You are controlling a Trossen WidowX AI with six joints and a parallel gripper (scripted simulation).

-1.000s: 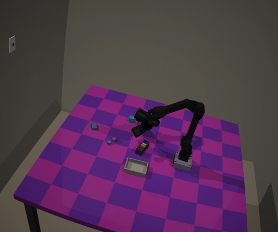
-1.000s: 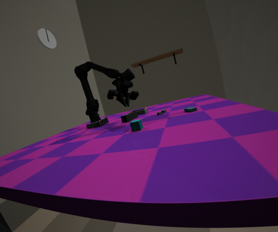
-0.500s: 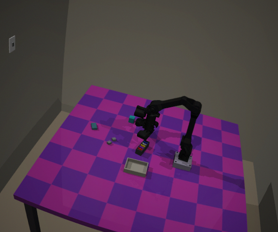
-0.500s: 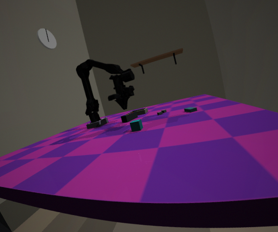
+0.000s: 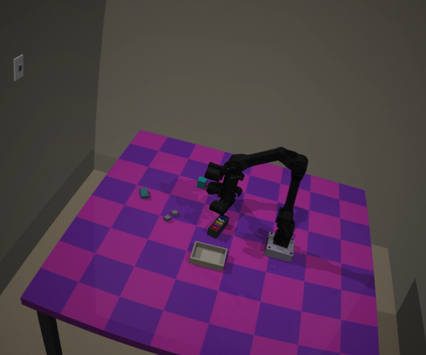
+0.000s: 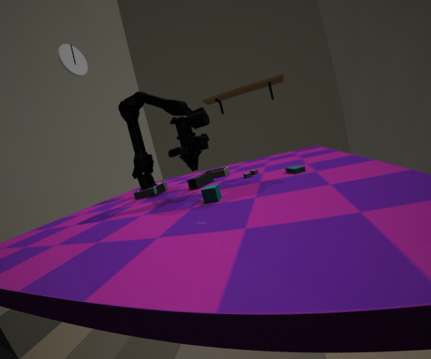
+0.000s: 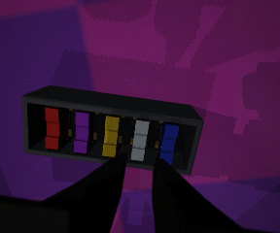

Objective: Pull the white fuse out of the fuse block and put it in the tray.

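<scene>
1. While the black parallel-jaw gripper [image 7: 139, 167] hangs above the table, its two dark fingers stand slightly apart with nothing between them, pointing down at the near edge of the block in the wrist view.
2. Just beyond the fingertips, the small white rectangular fuse [image 7: 140, 140] sits upright in its slot, fourth from the left, in line with the gap between the fingers and not touched by them.
3. The long black open-topped fuse block [image 7: 112, 99] holds five fuses in a row: a red fuse [image 7: 52, 128] at the 9 o'clock end, then a purple fuse [image 7: 81, 132], a yellow fuse [image 7: 111, 136], the white one, and a blue fuse [image 7: 168, 142] at the 3 o'clock end.
4. In the top view, the shallow beige rectangular tray [image 5: 194, 260] lies just beside the block, at about 7 o'clock from it, with nothing visible inside.
5. The arm's grey square base plate [image 5: 290, 257] stands at 3 o'clock from the tray, and the black arm arches up and over toward the block.
6. Farther out on the purple-and-magenta checkered table [image 5: 91, 282], two small grey blocks [image 5: 171, 214] lie at 9 o'clock from the fuse block, a flat teal block [image 5: 143, 192] lies beyond them at 10 o'clock, and a teal cube [image 5: 201, 182] stands at 11 o'clock, near the wrist.
</scene>
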